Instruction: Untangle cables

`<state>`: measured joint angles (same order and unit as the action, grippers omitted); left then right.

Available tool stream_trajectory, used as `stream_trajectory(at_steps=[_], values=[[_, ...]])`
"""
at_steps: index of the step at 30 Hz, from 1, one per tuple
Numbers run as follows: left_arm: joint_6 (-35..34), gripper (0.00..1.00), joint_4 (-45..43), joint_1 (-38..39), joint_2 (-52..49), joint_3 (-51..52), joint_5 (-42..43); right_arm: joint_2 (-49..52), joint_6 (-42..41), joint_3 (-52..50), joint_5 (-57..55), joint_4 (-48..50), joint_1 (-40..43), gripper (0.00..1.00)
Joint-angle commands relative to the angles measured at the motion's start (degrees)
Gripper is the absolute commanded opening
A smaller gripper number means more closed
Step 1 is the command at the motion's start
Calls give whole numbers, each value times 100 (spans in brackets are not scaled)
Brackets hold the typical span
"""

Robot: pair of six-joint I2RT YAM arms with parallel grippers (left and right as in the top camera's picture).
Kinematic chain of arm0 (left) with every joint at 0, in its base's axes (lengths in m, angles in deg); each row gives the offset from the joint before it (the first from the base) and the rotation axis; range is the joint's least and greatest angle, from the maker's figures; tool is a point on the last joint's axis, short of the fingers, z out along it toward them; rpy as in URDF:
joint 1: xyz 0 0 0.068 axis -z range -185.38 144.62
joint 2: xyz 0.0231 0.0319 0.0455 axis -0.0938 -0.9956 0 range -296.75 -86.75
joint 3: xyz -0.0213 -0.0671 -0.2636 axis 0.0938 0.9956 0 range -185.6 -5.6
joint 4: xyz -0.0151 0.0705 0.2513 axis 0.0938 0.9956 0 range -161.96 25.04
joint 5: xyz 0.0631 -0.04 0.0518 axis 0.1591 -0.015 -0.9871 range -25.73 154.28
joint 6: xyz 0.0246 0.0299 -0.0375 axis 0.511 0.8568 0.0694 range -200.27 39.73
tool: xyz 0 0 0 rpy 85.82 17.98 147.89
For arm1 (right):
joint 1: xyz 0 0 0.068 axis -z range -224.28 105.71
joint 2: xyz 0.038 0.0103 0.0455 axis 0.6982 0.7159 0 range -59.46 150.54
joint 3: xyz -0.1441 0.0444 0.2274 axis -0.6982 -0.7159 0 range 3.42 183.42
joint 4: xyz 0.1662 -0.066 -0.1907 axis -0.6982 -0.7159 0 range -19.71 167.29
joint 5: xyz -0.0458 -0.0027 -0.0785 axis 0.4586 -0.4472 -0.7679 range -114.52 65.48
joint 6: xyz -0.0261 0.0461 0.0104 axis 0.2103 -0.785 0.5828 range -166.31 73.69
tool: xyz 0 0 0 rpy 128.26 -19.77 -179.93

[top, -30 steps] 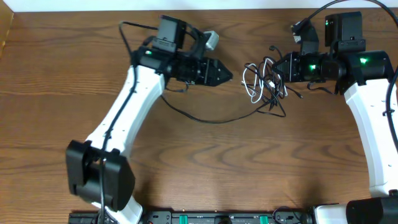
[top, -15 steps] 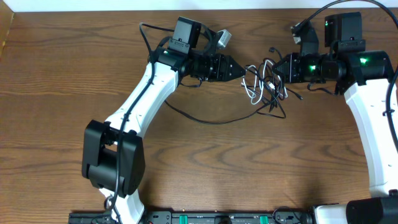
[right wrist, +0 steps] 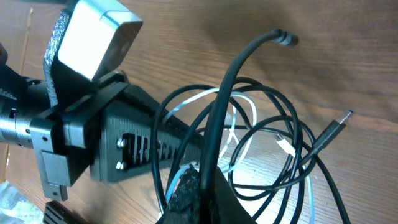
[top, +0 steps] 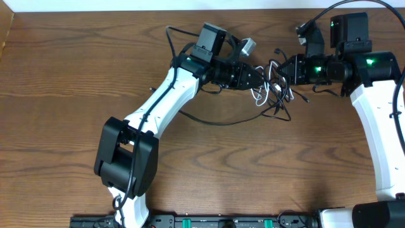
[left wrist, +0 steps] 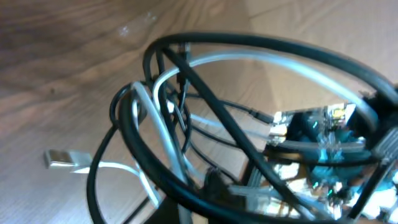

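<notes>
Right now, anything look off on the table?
Only the expected mess: the cables sit knotted between the left tool and right tool, the white cable threaded through black loops, one black cable trailing under the left arm. No damage visible.

White arm links [top: 161, 101], black joints [top: 123, 164], green status lights [top: 369, 62], black slotted fingers [right wrist: 134, 146], grey wrist camera [right wrist: 93, 34]

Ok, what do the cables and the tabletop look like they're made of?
Black cables: likely rubber or plastic sheathing, smooth, slightly glossy highlights. White cable: smooth plastic-looking jacket, silvery metal-looking plug. Tabletop: wood or wood-look laminate, visible grain, low sheen.
</notes>
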<state>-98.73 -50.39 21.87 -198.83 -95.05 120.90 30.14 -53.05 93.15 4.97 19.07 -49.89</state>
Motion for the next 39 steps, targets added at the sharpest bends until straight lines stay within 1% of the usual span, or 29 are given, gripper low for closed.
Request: stream_trajectory(at_steps=[1,5,11,17,20,25,35,39], values=[[-232,8,-33,-125,-42,7,-76,-153,61,146,39,-15,-50,1],[-219,8,-35,-284,122,-98,-107,-151,39,-7,-216,-50,-50,1],[-219,8,284,-570,916,-240,-1086,-149,-28,-452,-308,-9,-48,1],[-221,8,815,-898,1676,-240,-1585,-146,-94,-597,-422,74,-44,1],[-219,8,992,-1036,1930,-240,-1622,-146,-96,-597,-476,101,-44,1],[-223,7,933,-1176,2155,-240,-1622,-120,-166,-708,-911,101,-44,1],[-245,8,841,-1626,2400,-240,-1622,-116,-505,-1676,-1353,597,0,1],[-262,8,935,-1764,2398,-240,-1622,-116,-544,-1862,-1329,717,13,1]])
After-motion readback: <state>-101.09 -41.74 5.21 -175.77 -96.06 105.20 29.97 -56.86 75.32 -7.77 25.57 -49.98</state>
